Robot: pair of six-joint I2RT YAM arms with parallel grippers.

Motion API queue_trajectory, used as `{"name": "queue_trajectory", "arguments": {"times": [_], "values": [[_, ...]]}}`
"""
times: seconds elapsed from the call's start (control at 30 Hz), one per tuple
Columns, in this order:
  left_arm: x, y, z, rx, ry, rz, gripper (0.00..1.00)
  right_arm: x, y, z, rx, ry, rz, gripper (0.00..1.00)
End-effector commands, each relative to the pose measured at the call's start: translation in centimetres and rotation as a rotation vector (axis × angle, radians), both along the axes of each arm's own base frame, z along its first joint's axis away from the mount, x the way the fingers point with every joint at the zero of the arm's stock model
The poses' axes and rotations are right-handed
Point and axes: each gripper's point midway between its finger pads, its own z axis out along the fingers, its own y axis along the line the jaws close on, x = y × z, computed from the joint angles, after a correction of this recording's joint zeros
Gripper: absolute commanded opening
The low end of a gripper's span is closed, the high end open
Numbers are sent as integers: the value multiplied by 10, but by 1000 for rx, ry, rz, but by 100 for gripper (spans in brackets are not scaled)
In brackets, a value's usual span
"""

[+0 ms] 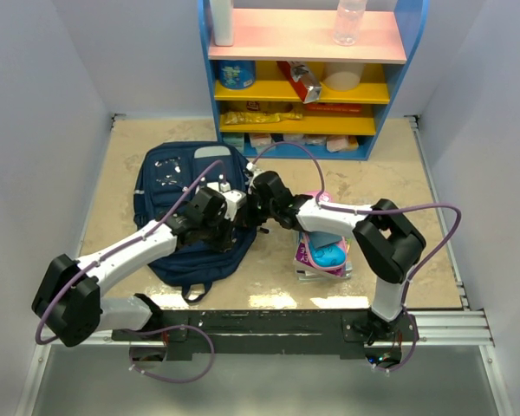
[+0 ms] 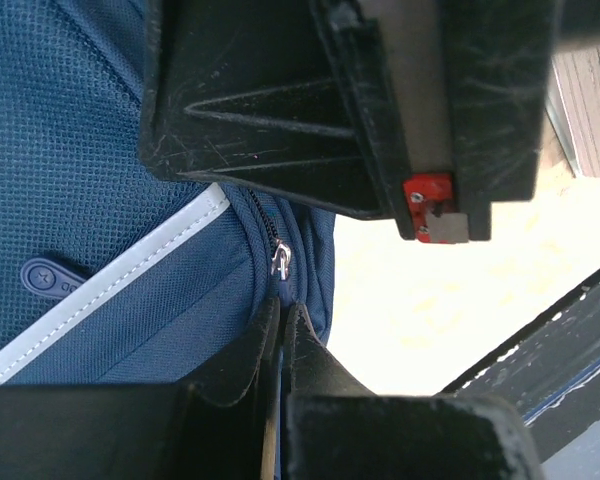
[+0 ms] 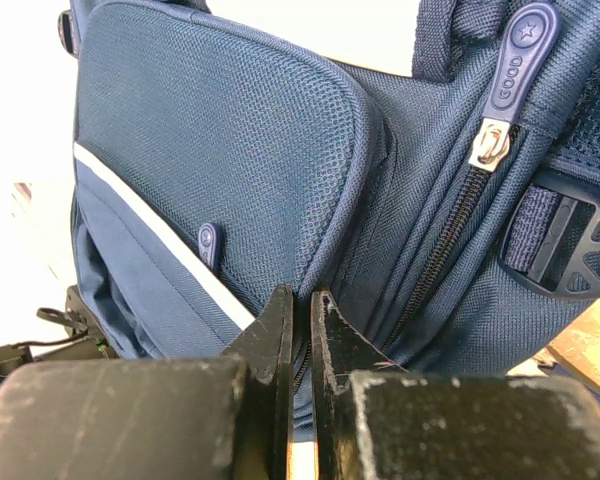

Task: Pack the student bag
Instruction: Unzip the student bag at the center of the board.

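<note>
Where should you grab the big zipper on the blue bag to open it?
Probably the long rubber tab above the metal slider. It seems to lie flat against the bag, so come straight at its front and pinch across its two narrow sides. The slider looks too small to hold well.

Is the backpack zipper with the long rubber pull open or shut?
Shut where visible: on the student bag, zipper teeth are meshed below the pull, no gap.
</note>
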Motion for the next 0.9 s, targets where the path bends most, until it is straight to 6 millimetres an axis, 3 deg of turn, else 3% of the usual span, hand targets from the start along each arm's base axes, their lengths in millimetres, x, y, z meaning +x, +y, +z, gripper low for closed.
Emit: {"name": "queue_trajectory", "arguments": {"times": [0.0,0.2,0.27,0.4,0.53,0.67,0.87], "values": [[36,9,29,23,-194,-8,0,14,-10,37,38,-55,-50,0],[54,44,39,135,-228,-3,0,48,-33,34,-23,-104,-134,0],[50,54,35,168,-192,4,0,57,-33,39,-34,-133,-137,0],[47,75,34,242,-198,-8,0,70,-44,26,-110,-140,-170,0],[47,76,49,217,-244,-22,0,80,-56,17,-154,-148,-209,0],[38,70,51,199,-186,-56,0,83,-61,12,-181,-144,-228,0],[26,53,76,121,-143,-113,0,93,-58,11,-188,-156,-254,0]]}}
